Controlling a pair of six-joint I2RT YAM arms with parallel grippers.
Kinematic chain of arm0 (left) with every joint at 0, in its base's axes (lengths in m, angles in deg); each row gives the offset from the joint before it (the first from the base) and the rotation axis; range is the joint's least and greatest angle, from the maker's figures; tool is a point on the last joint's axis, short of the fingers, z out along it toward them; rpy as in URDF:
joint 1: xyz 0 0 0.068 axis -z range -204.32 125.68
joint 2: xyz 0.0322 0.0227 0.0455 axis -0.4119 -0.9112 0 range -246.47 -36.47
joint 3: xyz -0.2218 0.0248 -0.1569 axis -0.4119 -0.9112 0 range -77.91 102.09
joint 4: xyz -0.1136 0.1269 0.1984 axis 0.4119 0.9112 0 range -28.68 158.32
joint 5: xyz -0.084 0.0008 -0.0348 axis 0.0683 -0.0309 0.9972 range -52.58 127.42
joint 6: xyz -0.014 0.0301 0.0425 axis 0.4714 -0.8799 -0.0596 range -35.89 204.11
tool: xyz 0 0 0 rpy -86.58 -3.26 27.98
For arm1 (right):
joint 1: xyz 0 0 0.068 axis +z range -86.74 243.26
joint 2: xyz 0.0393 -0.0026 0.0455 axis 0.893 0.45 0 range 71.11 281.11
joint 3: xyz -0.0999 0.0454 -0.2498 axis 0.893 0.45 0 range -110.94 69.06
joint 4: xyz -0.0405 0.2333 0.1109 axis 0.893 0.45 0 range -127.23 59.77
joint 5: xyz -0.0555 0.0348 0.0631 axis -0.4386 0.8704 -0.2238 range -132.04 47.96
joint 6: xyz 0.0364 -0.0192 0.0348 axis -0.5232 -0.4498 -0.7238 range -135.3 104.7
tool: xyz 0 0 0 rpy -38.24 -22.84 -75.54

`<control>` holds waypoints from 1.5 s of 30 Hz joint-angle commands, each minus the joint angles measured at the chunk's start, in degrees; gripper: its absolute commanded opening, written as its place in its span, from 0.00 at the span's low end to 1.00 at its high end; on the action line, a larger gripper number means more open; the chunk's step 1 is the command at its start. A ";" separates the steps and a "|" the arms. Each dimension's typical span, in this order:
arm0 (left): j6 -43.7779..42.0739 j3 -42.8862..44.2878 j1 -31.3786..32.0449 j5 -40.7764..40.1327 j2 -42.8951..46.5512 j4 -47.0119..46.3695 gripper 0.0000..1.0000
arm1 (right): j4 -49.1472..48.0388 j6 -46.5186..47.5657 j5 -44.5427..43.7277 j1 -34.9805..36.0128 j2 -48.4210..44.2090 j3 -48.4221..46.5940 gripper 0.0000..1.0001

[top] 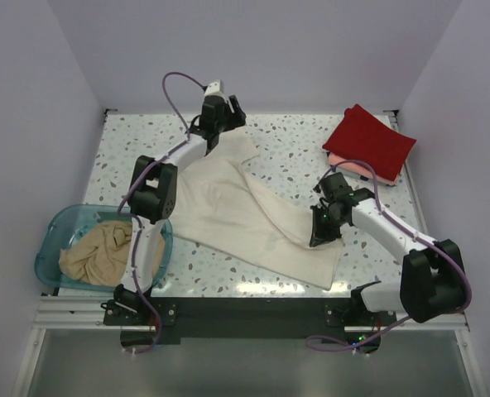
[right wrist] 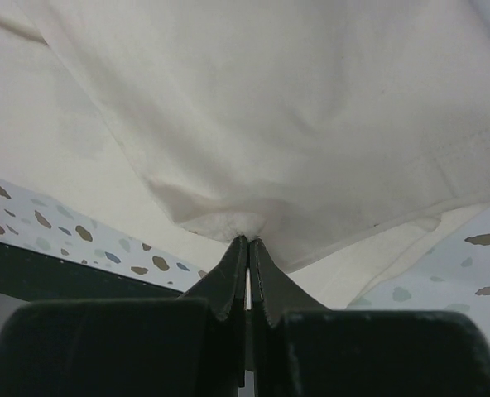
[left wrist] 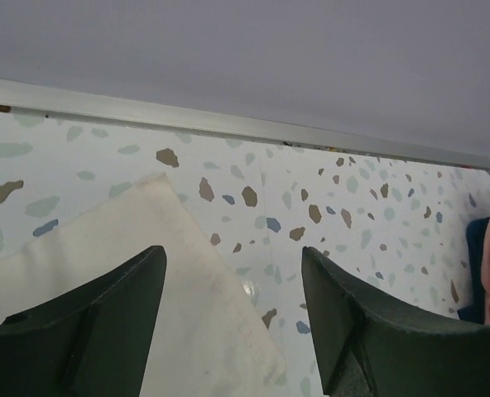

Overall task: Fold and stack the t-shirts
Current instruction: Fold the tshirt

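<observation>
Top view, sweeping from the left: the tub (top: 53,227) sits off the cream shirt's (top: 220,207) left edge, with the tan shirt (top: 96,252) bunched inside it, not yet folded. At the cream shirt's far corner hangs the left gripper (top: 226,110), jaws spread wide and nothing between them. Its wrist view shows only that corner and bare table (left wrist: 353,198) in the gap. The cream shirt lies spread and skewed, and one side looks partly lapped over. On its right side the right gripper (top: 321,234) is clamped tight on a pinch of the cloth, which tents up from the fingertips. Far right of the cream shirt, the red shirt (top: 369,141) sits folded on the pink shirt (top: 348,165). That's the stack! So I read this as the cream shirt's fold, midway. For the next move, I'd say the left gripper drops and nips that far corner. Then both carry their edges across together, low and even, so nothing bunches.
</observation>
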 commanded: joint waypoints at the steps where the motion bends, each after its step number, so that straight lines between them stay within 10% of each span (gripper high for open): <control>1: -7.49 6.09 0.23 -6.64 -4.67 -1.85 0.70 | 1.89 2.94 -0.76 0.27 1.96 -3.05 0.00; 45: -26.92 20.50 1.02 -3.04 -17.94 12.02 0.64 | 1.02 4.09 0.55 0.18 14.98 -12.45 0.00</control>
